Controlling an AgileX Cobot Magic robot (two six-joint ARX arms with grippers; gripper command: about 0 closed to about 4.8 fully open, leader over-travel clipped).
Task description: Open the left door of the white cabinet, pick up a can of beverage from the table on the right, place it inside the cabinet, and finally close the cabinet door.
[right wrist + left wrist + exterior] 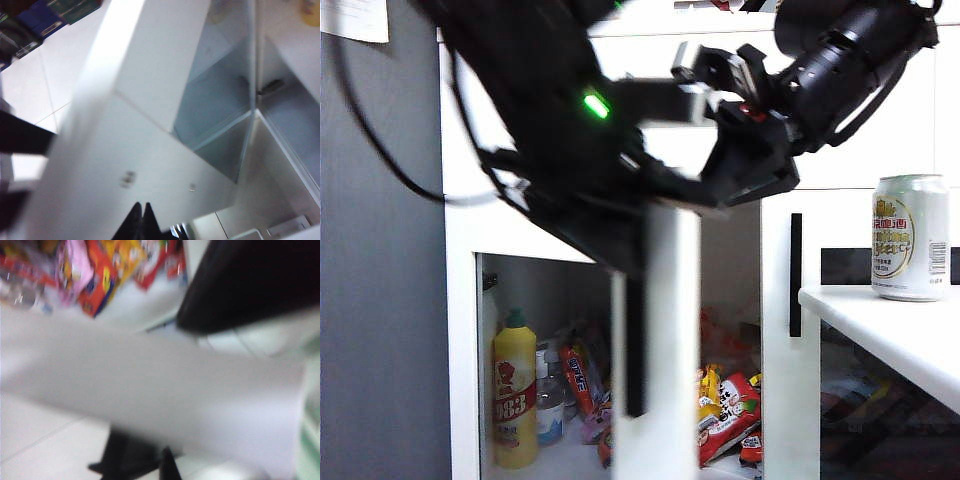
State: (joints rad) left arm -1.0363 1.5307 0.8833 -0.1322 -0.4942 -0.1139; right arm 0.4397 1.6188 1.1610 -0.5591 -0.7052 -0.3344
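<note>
- white cabinet (465, 240) stands with its left door (665, 330) swung open, edge-on at centre; a yellow bottle (515, 400) and snack packs (725, 410) sit inside.
- left gripper (167, 467), blurred, reads closed, at the top of the door's handle.
- right gripper (141, 220) is pinched closed, holding nothing, just right of it.
- can (910, 237) stands upright on the table (890, 330), far right.

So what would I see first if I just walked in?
Big black robot arms crowd the top, with the right gripper shut beside the white cabinet's swung-open left door. Inside sit bright snack packets and a yellow bottle. A silver can of beverage stands on the table at the right.
</note>
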